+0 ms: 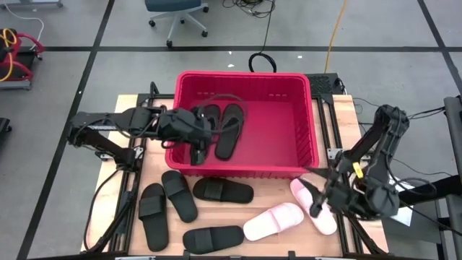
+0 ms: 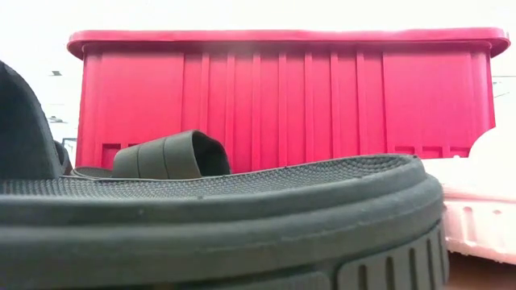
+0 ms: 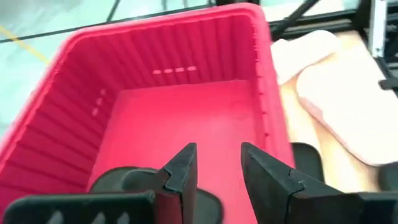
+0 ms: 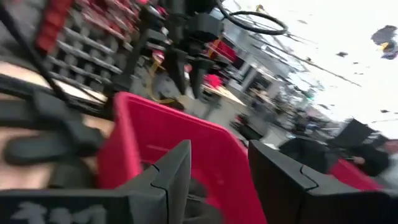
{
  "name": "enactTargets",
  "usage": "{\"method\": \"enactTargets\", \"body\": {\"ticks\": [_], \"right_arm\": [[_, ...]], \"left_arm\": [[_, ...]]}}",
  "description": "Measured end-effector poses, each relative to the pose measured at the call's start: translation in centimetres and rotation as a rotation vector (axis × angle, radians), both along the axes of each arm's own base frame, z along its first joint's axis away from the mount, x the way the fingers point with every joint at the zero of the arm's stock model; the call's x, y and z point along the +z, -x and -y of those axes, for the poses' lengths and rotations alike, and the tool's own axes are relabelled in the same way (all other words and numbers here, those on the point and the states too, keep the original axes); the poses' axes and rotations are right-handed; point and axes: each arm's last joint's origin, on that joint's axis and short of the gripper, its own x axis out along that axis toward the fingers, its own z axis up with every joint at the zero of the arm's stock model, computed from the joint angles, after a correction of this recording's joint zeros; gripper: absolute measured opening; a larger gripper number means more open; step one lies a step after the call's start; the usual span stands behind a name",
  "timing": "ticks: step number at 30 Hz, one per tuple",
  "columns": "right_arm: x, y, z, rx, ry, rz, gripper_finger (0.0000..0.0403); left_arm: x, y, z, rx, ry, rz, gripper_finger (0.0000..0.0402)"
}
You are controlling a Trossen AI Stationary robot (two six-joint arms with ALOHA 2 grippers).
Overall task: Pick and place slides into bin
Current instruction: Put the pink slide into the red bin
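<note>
The red bin (image 1: pixel 289 130) stands at the table's far middle, with two black slides (image 1: pixel 220 128) lying on its floor at the left end. My left gripper (image 1: pixel 196 153) hovers open over the bin's near left corner, and nothing is between its fingers (image 3: pixel 217 155). On the table before the bin lie several black slides (image 1: pixel 179 196) and two pale pink slides (image 1: pixel 274 220). My right gripper (image 1: pixel 315 195) hangs open above the right pink slide (image 1: pixel 325 220), clear of it, pointing toward the bin (image 4: pixel 186 149).
One black slide (image 2: pixel 218 217) lies close before the low camera, and another (image 2: pixel 169 155) sits against the bin's near wall (image 2: pixel 282 97). Metal frame rails (image 1: pixel 328 123) run along both table sides. Bare wood shows between the black and pink slides.
</note>
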Motion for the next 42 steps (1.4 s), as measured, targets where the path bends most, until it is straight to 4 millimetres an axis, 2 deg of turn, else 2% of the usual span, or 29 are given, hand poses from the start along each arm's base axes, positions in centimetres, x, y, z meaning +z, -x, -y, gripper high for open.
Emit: {"method": "enactTargets", "body": {"ticks": [7,15,19,23,28,32,36,39,42], "right_arm": [[-1.0,2.6,-1.5,0.122,-0.272,0.126,0.0153],[-2.7,7.0,-3.2,0.316,-0.595,0.206,0.0153],[-3.9,8.6,-4.0,0.502,-0.809,0.215,0.0153],[-6.5,9.1,-4.4,0.687,-1.045,0.146,0.0153],[-11.1,9.5,-4.3,0.824,-1.343,-0.101,0.0153],[-14.2,10.0,-3.9,0.828,-1.631,-0.383,0.0153],[-16.8,10.5,-3.1,0.702,-1.865,-0.611,0.0153],[-18.3,10.6,-2.3,0.535,-2.025,-0.649,0.0153],[-19.6,10.5,-1.5,0.368,-2.158,-0.608,0.0153]], "left_arm": [[0.0,0.1,1.3,-0.004,0.052,0.012,0.0122],[0.6,-0.2,1.7,0.044,0.152,0.088,0.0122],[1.1,-0.5,1.7,0.044,0.169,0.151,0.0122],[1.7,-0.8,1.7,0.04,0.182,0.221,0.0122],[2.3,-1.1,1.8,0.038,0.198,0.287,0.0122],[2.5,-1.1,1.8,0.045,0.218,0.313,0.0122],[2.5,-1.1,1.8,0.06,0.246,0.312,0.0122],[2.5,-1.1,1.8,0.07,0.267,0.313,0.0122],[2.5,-1.1,1.8,0.071,0.269,0.313,0.0122]]}}
